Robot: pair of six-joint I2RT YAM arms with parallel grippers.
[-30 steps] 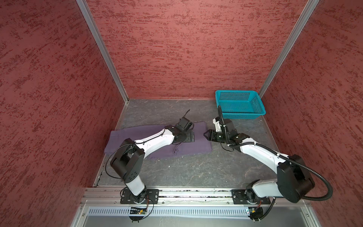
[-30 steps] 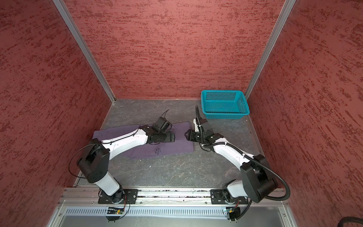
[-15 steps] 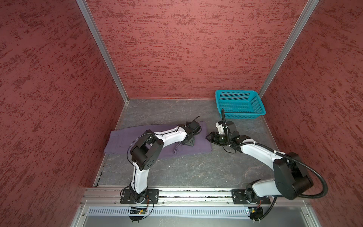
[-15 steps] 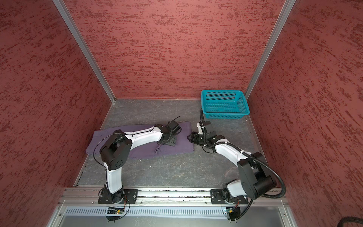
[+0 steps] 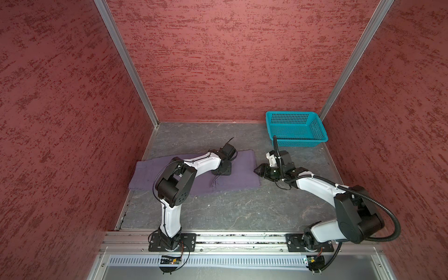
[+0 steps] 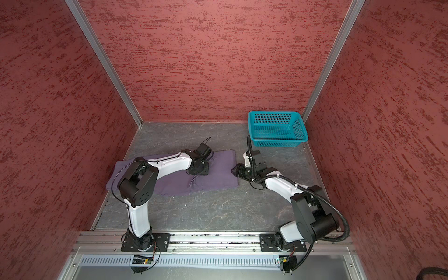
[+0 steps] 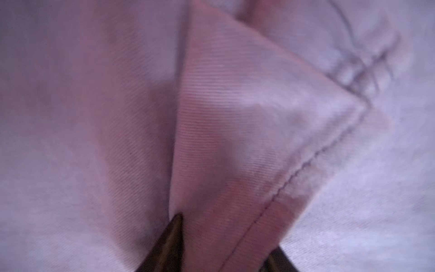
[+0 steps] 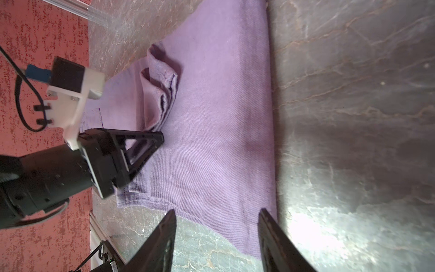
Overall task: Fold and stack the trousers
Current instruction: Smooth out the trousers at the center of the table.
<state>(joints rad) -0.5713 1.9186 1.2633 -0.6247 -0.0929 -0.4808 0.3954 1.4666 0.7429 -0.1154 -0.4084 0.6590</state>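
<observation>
Lavender-grey cloth fills my left wrist feed. The trousers (image 5: 242, 173) lie flat on the grey floor (image 5: 218, 213) as one long band, to my eye doubled leg over leg. My left pincer (image 5: 221, 172) stands tips-down on that band, closing around a raised pleat. The pleat tents up from between the dark fingertips (image 7: 175, 235), with a stitched seam running along one side of it, and the right wrist feed shows the same bunch heaped just ahead of that pincer's tips. My right pincer (image 5: 260, 171) sits low at the band's short end with its jaws spread and nothing clamped. The cloth's edge lies on the floor directly in front of it, partly between its fingers. I judge the step in hand to be taking hold for the crosswise fold, and no stacking has begun. For the next move I want the right pincer to slip a finger under that edge and pinch every layer, since a grip on the top layer alone would peel the band open. The left's pleat may also hold only the upper layers, so I would lift slowly and level. The teal basket (image 5: 298, 143) stands beyond the right pincer, well apart from the left one and clear of the trousers, and I see nothing in it.
</observation>
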